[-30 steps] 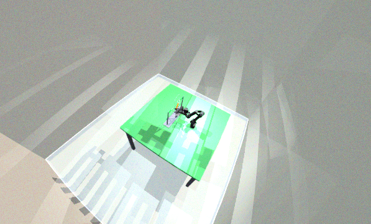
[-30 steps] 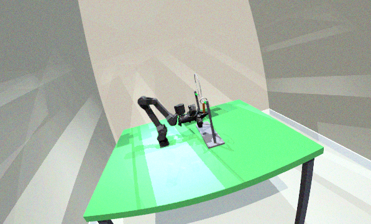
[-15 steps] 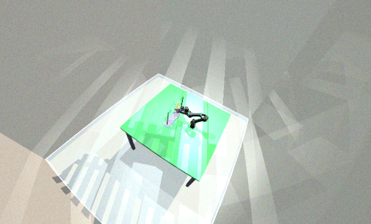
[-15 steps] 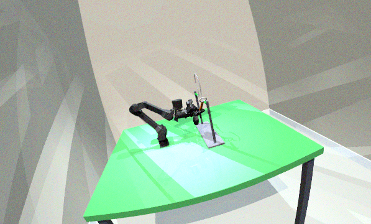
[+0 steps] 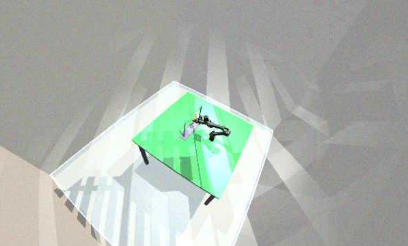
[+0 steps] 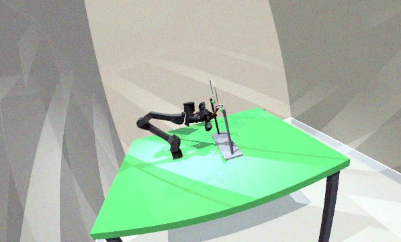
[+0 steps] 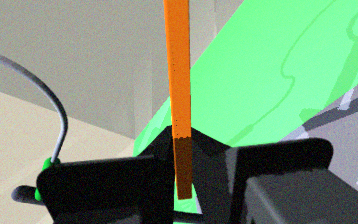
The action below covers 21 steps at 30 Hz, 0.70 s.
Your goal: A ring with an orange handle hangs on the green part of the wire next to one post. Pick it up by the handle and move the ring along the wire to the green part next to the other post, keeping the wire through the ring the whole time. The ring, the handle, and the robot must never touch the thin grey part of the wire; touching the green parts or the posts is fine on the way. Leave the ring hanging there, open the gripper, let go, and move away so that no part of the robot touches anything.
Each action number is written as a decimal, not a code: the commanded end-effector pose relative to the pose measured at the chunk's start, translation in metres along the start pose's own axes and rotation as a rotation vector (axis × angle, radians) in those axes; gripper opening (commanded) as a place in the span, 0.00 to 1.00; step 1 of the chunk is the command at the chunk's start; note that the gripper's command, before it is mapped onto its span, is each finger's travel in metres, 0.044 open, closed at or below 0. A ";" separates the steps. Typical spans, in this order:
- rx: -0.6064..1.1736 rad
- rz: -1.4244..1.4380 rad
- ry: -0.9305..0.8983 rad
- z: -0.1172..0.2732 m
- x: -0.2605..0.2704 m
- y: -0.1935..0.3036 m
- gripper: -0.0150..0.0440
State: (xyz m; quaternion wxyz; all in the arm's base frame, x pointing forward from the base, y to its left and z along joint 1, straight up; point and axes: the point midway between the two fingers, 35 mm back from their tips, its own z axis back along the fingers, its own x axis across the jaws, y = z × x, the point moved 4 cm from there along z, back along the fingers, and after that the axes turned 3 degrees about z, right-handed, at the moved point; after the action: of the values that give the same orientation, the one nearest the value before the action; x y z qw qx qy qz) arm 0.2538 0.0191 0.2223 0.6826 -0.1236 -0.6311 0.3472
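Arm (image 6: 160,129): base planted on the green table (image 6: 271,161), lower link sloping up and back to a bent elbow, forearm running level from there toward the wire stand, wrist stretched out nearly horizontal. Gripper (image 6: 211,115): at the end of that level reach, pointed sideways at the two posts, closed on the orange handle (image 7: 179,75); in the wrist view the two dark fingers press the lower end of the handle from either side, and the handle rises straight up from between them and leaves the top of the picture. Ring (image 6: 219,107): pale loop at the far end of the handle, held up near the top of the nearer post (image 6: 228,132), with the handle slanting down from it to the gripper; whether the wire passes through it cannot be told at this size. Posts: two dark uprights on a grey base plate (image 6: 227,146), the farther post (image 6: 214,115) just beside the gripper, carrying a small green tip. Wire (image 6: 213,89): thin grey arch rising above the posts; in the wrist view a grey curve (image 7: 40,92) comes down on the left side to a short green piece (image 7: 46,163) just above the left finger. Top view: arm and stand small, close together near the middle of the table.
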 end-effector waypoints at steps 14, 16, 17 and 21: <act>0.130 -0.191 -0.093 0.020 0.031 -0.014 0.00; 0.145 -0.210 -0.103 0.022 0.034 -0.016 0.00; 0.152 -0.220 -0.109 0.023 0.035 -0.017 0.00; 0.177 -0.254 -0.126 0.026 0.039 -0.020 0.00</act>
State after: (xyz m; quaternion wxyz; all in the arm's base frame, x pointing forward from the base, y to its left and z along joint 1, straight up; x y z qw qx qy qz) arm 0.2368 0.0227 0.2587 0.6927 0.0190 -0.6447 0.3229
